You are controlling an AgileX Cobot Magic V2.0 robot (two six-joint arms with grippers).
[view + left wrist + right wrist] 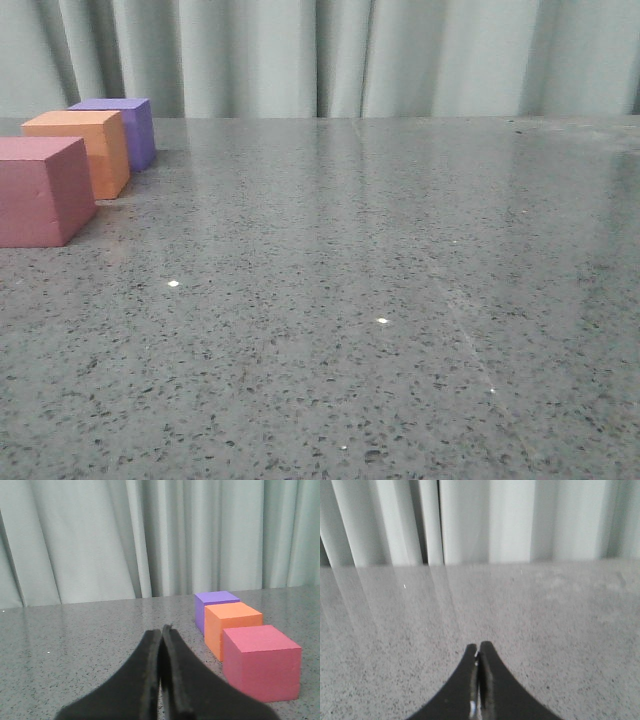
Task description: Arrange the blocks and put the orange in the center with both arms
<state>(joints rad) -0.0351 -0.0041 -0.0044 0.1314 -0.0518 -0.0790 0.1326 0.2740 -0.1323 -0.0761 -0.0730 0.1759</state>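
Three cubes stand in a row at the table's far left in the front view: the pinkish-red cube [38,190] nearest, the orange cube [83,150] in the middle, the purple cube [126,128] farthest. The left wrist view shows the same row: pinkish-red [262,662], orange [231,627], purple [214,607]. My left gripper [161,628] is shut and empty, low over the table beside the cubes. My right gripper [478,645] is shut and empty over bare tabletop. Neither gripper shows in the front view.
The grey speckled tabletop [380,300] stretches across the front view, with a pale pleated curtain [350,55] behind its far edge. The pinkish-red cube is cut by the front view's left edge.
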